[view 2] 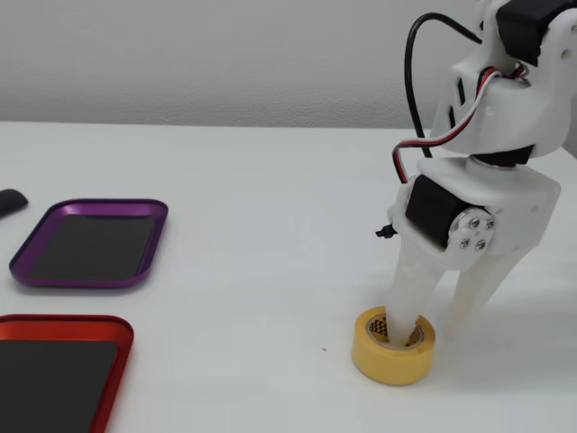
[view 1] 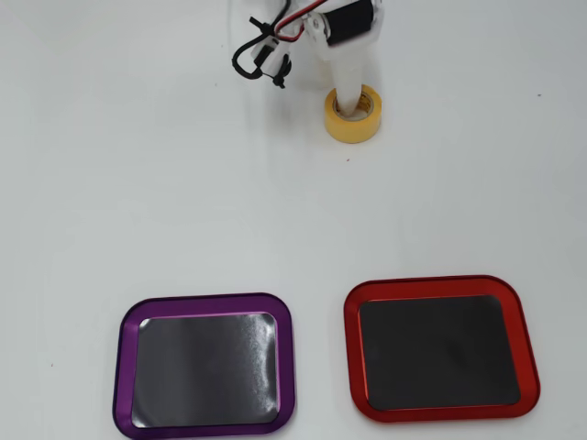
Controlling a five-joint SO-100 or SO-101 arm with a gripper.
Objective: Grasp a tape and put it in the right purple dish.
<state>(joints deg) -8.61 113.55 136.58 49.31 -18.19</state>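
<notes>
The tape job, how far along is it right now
Done: the tool has reached the tape, with one finger down inside the roll's core and the other outside its wall. In hand: the grasp itself; the roll sits on the table, not lifted, and a firm pinch can't be confirmed. Left: lifting it, carrying it across and dropping it into the purple dish, which holds nothing; the red dish is also bare.

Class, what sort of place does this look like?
Probably a bare tabletop robot test bench: a white table, a small white arm's gripper at a tape, two empty trays.
</notes>
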